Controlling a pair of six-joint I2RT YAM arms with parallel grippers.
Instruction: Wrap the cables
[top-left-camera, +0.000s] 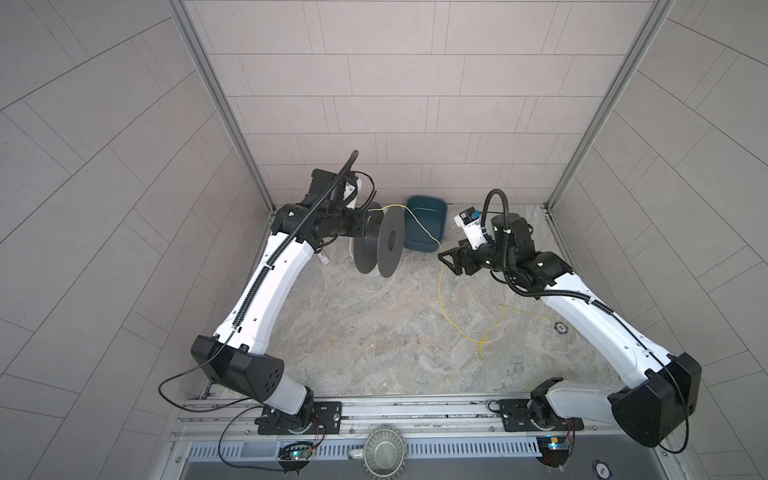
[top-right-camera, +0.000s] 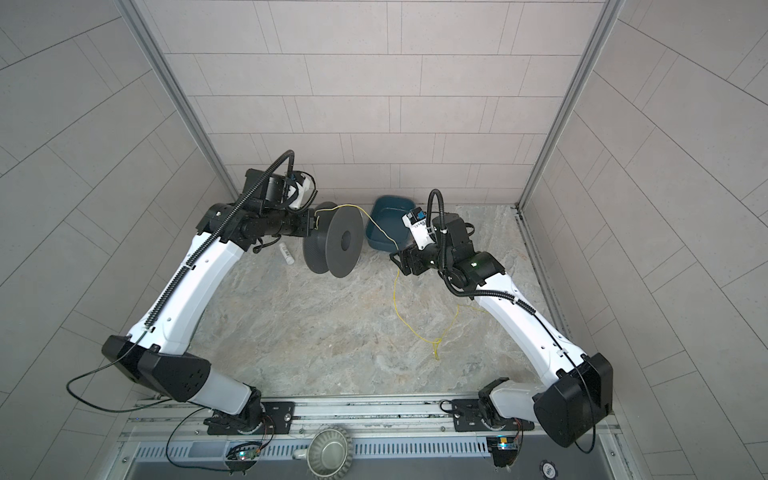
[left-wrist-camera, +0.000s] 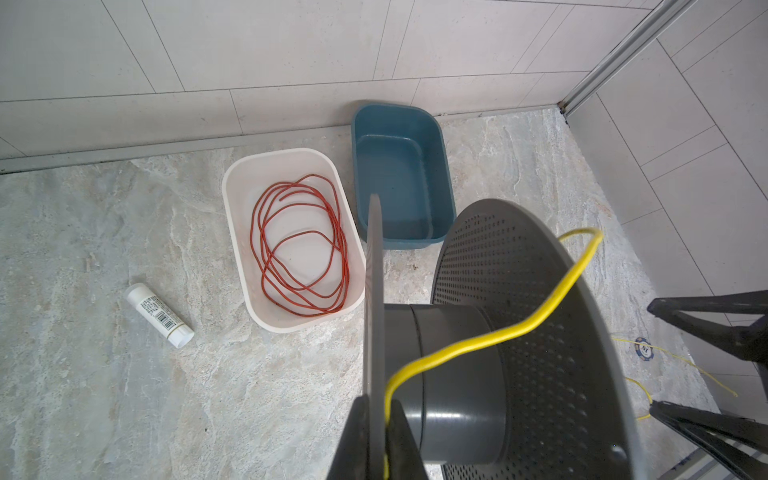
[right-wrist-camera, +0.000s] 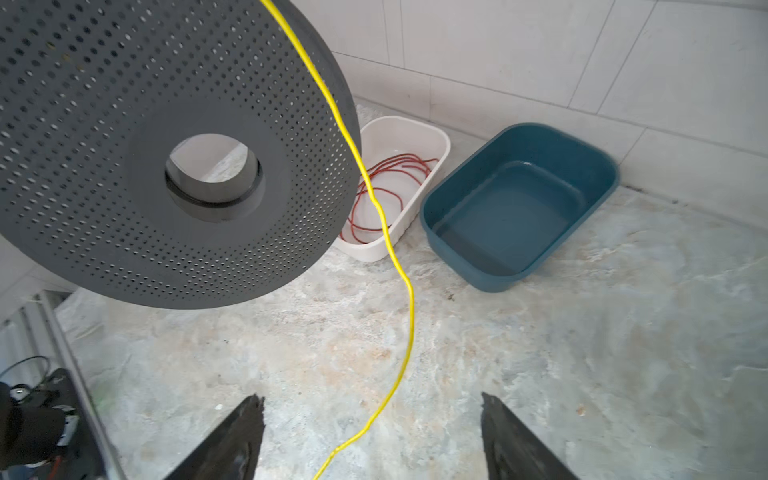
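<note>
The cables are one thin yellow wire (top-left-camera: 441, 299). It runs from the dark grey perforated spool (top-left-camera: 380, 241), over the spool's rim, and down to loose loops on the table. My left gripper (left-wrist-camera: 379, 401) holds the spool in the air. It is shut on the spool's near flange (left-wrist-camera: 374, 291), with the yellow wire's end (left-wrist-camera: 457, 347) pinched against that flange. My right gripper (right-wrist-camera: 372, 399) stands open just right of the spool. The yellow wire (right-wrist-camera: 409, 316) passes between its fingers and touches neither. Both top views show this gripper (top-right-camera: 397, 257) over the wire.
A blue bin (top-left-camera: 428, 228) sits at the back wall. Beside it, a white bin (left-wrist-camera: 237, 195) holds a coil of red wire (left-wrist-camera: 299, 249). A white tube (left-wrist-camera: 160, 316) lies on the table's left. A poker chip (top-left-camera: 561, 328) lies under the right arm.
</note>
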